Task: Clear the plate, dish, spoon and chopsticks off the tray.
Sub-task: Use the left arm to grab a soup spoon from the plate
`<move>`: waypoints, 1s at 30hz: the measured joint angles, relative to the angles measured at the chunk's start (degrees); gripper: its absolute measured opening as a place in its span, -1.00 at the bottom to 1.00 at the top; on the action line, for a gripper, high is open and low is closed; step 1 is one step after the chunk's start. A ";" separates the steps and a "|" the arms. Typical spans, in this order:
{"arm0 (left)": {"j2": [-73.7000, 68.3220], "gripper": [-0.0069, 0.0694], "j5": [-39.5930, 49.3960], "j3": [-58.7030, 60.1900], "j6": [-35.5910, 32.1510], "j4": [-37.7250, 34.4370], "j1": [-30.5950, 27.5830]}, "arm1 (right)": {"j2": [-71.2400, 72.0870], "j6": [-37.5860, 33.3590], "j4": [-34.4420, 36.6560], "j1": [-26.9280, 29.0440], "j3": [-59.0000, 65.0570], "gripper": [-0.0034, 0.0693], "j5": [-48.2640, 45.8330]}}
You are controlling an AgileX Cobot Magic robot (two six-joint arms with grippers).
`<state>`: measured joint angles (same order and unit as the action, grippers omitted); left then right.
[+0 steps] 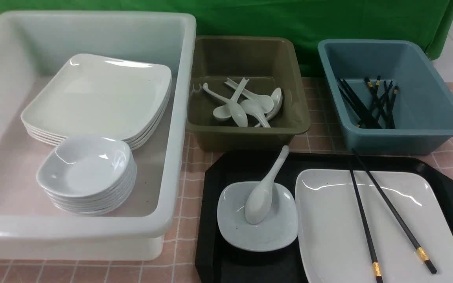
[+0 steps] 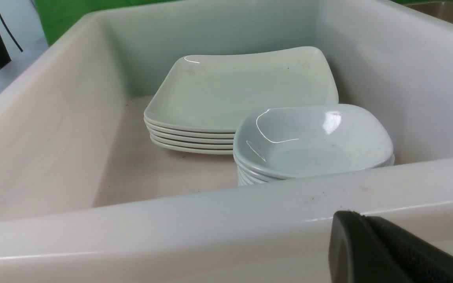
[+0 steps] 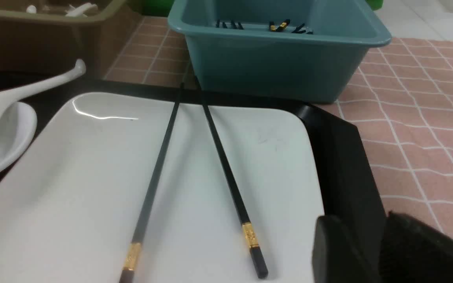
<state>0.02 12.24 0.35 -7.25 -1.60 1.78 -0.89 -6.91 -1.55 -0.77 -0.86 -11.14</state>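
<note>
**Q:** How can the pair of long thin black chopsticks with gold bands be expected to handle? And which way are they pointed?

**A:** Light, stiff and slick, probably. They're laid on the large glossy white rounded-rectangle plate, which is sat in the big black plastic tray, so a nudge could send them skidding. The long axis runs away from the robot. The banded thick ends are nearest it and spread apart. The thin tips are drawn closer together, past the plate's far rim and toward the blue plastic tub. A pinch is probably best taken further up, where both could be caught at once.

**Q:** And the fingers?

**A:** The right arm's fingers are seen a little apart by the plate's near right corner, with nothing held. The left arm's fingers are pressed together and empty, by the large white plastic bin.
</note>
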 joint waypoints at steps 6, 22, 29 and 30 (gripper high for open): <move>0.00 -0.77 0.00 0.00 0.00 0.00 0.00 | 0.00 0.00 0.00 0.00 0.00 -0.23 0.00; 0.00 -0.77 -10.10 0.05 4.21 -10.24 0.00 | 0.00 0.00 0.00 0.00 0.00 -0.23 0.00; 0.00 -0.77 -30.47 0.05 15.61 -22.66 0.00 | 0.00 0.00 0.00 0.00 0.08 -0.23 0.61; 0.00 -0.77 -34.22 0.05 18.50 -22.79 0.00 | 0.00 0.00 0.00 0.00 0.13 -0.23 0.75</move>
<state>0.02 -21.98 0.39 11.26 -24.39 1.78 -0.89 -6.91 -1.55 -0.77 -0.72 -10.38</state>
